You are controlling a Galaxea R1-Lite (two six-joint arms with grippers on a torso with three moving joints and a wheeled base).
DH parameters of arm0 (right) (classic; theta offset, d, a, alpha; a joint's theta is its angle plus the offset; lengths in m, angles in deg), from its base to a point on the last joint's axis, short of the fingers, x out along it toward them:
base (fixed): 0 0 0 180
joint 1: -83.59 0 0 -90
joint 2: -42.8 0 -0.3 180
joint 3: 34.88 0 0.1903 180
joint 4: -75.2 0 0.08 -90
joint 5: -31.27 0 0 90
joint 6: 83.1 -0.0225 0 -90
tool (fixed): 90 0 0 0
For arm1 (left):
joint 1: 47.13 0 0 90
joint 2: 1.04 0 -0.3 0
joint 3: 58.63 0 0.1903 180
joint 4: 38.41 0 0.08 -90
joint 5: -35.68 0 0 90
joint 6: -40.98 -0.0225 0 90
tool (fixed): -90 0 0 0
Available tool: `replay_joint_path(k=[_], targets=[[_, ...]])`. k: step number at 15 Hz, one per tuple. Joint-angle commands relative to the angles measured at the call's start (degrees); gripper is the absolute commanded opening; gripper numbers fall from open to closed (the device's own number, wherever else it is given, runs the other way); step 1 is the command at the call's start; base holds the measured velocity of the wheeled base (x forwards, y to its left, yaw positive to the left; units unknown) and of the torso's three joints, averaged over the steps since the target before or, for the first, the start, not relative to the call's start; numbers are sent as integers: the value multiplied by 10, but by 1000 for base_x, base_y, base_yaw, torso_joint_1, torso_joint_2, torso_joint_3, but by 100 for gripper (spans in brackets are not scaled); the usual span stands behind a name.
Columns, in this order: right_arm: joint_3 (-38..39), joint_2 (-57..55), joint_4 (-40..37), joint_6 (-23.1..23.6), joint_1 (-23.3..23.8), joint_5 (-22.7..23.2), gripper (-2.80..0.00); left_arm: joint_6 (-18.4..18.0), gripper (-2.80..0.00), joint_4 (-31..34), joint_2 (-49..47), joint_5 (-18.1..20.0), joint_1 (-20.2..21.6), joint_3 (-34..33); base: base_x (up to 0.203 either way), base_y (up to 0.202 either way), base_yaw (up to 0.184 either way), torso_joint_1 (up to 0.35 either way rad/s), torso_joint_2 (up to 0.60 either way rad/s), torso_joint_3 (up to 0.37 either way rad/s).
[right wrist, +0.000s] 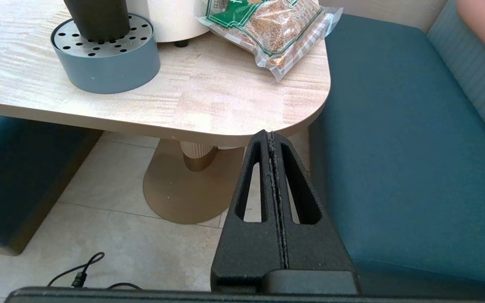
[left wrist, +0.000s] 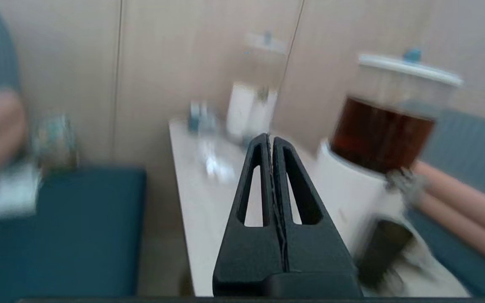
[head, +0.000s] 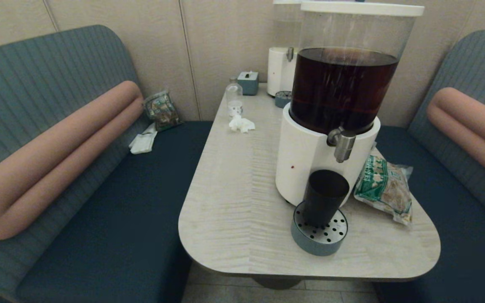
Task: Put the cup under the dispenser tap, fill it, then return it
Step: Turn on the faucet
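Both grippers' jaws clenched empty; cup (head: 325,197) on drip tray (head: 319,240); no legible labels.

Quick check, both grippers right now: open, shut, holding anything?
Left gripper: shut, holding nothing, in the air off the table's near end.
Right gripper: shut, holding nothing, below the table's near edge.

Restaurant or café booth; padded teal bench seats (head: 112,235) flank a pedestal table (head: 234,210); self-serve drink dispensers (head: 331,126), tissue box (head: 248,82).
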Motion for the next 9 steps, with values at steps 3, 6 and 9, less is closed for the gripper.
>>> replay_joint_path(k=[3,6,9], targets=[[0,-1,0,0,0,0,-280,-52,-280,303,180,-2,-1,26,0,0,0,0,0,0],[0,-1,0,1,0,1,-280,-101,-280,312,229,-19,-13,-27,0,0,0,0,0,0],[0,-1,0,1,0,1,-280,-162,-280,318,299,-50,-14,-127,0,0,0,0,0,0]])
